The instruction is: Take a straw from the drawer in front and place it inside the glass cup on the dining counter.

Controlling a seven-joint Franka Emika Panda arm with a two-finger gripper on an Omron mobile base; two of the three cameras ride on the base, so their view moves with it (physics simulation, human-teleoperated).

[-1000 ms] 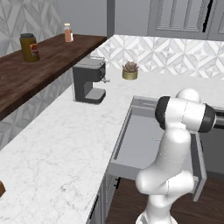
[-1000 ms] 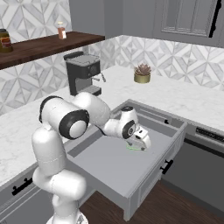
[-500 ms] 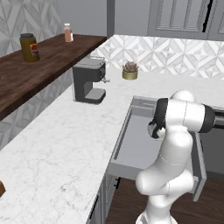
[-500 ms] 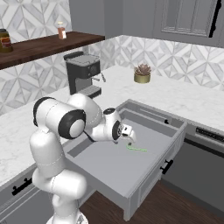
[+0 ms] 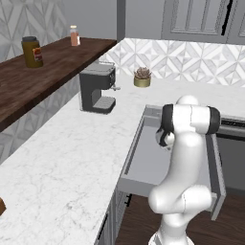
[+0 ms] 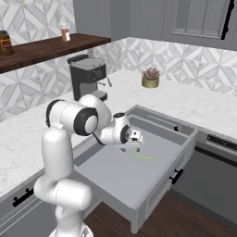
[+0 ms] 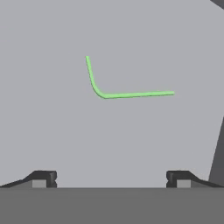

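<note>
Lying flat on drawer [image 6: 115,178] floor, bent straw [image 7: 127,94]: long leg toward 3 o'clock, short toward 12; jaws open, empty.

Light-green straw [image 7: 127,93] ahead of the dark jaws, on the plain grey drawer [image 6: 115,173] floor; white grey-veined bench [image 5: 62,158].

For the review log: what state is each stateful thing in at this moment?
Wide grey drawer: pulled open.
Thin light-green bent straw: lying flat on the drawer floor, not gripped.
Two-finger gripper: open, empty, above the straw.
Upper grey cabinet door: closed.
</note>
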